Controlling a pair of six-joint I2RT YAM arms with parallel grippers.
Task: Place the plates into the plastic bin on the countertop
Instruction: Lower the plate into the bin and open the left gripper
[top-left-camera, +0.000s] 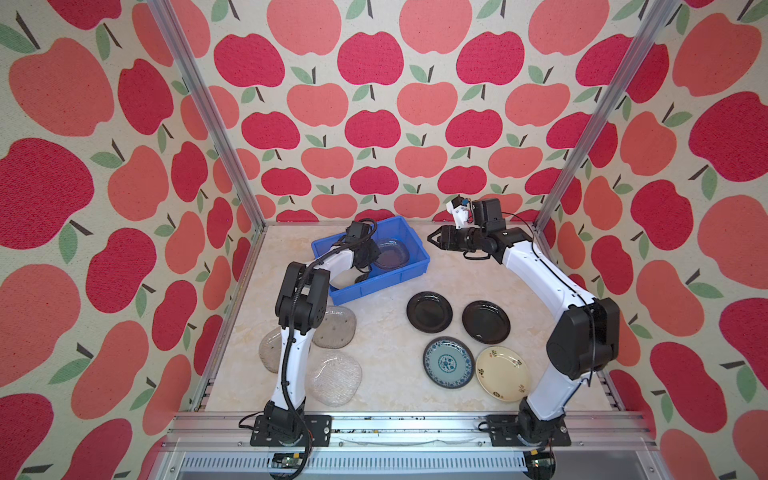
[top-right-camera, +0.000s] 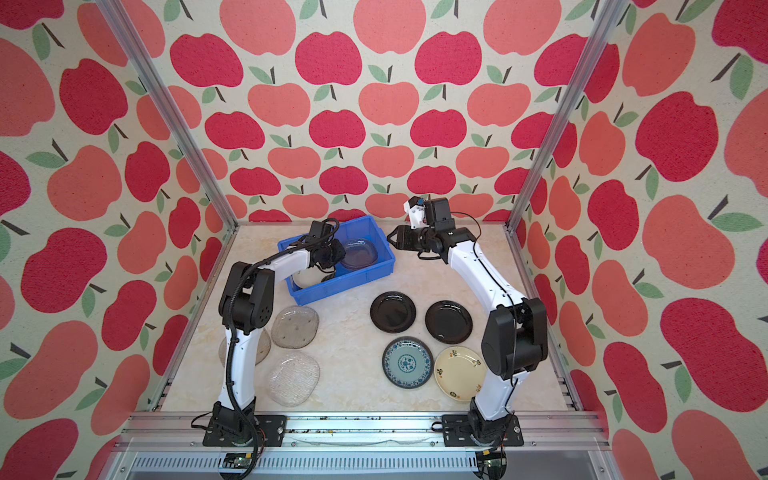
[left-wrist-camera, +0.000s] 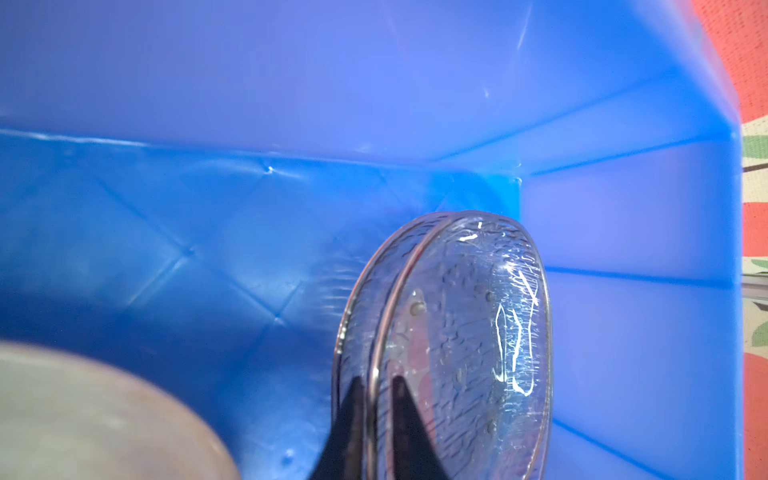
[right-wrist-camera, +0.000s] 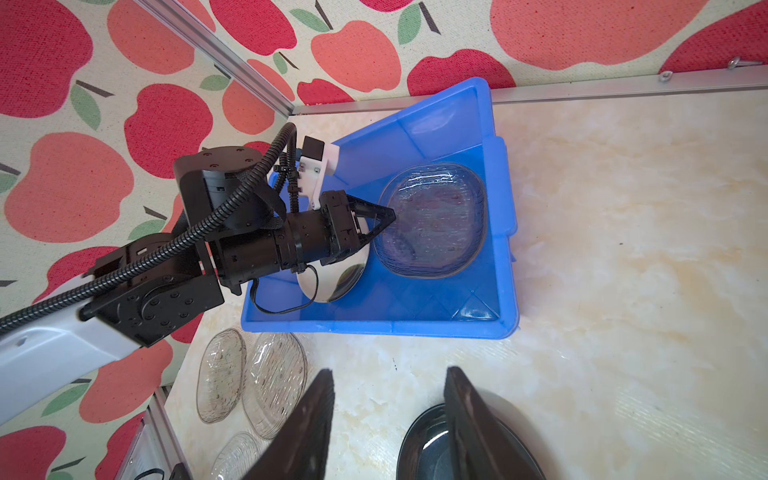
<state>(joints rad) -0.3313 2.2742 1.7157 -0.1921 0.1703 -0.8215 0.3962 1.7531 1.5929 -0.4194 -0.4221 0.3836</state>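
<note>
Where seven plates (top-left-camera: 429, 312) lie, one bin (top-left-camera: 382, 282) stands

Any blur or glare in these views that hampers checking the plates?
Left wrist view: the pale plate near the lens is a soft blur; glare streaks cross the glass plate in the blue bin. Right wrist view: bin sharp, right hand dark and soft. Both top views: evenly lit, faint reflections on the black plates.
</note>
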